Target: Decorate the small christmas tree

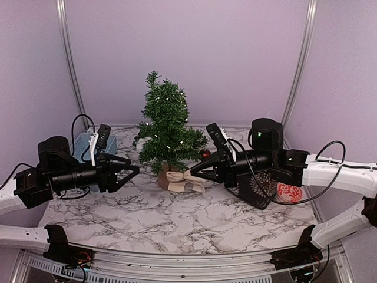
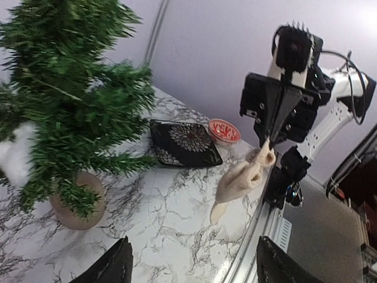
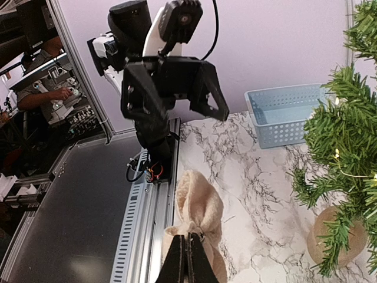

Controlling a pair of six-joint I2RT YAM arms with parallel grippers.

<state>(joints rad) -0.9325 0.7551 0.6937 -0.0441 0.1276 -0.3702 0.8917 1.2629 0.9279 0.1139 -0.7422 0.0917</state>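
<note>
Basket (image 3: 285,115) near small christmas tree (image 1: 166,127)

Setting: robotics lab, enclosed test cell. Plain lilac backdrop panels (image 1: 188,53) on three sides, joined by metal corner posts (image 1: 66,53). Marble-print tabletop (image 1: 177,218) edged by an aluminium rail (image 1: 177,262) with exposed wiring (image 1: 79,257). Right wrist view: a person (image 3: 44,82) at a bench of electronics (image 3: 79,115) beside the cell.

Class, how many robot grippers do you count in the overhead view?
2. The left gripper, open, is left of the small christmas tree; the right gripper, shut on a beige bow, is right of the tree's base. None seems hidden.
</note>
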